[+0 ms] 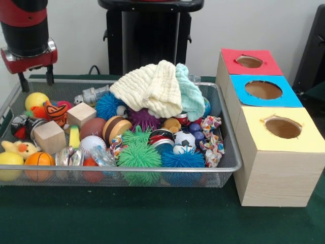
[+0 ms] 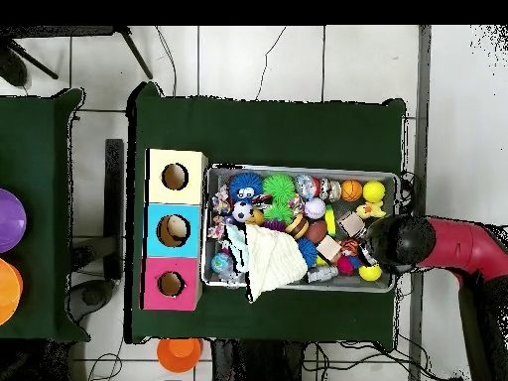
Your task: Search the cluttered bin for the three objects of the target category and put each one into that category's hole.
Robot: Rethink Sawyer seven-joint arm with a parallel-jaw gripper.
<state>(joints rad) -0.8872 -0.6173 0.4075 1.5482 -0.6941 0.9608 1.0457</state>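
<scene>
A wire mesh bin is heaped with toys. Cream and mint cloths lie on top at the back. Below them are green, blue and purple spiky balls, two wooden blocks, a basketball, a yellow ball and a duck. Beside the bin stands a wooden box with red, blue and yellow holes. My gripper hangs open and empty above the bin's end farthest from the box.
The box sits tight against the bin's end, its holes in one row. The table is covered in green cloth. On the floor lies an orange bowl, and on the neighbouring table a purple disc. A tripod leg stands beyond the table.
</scene>
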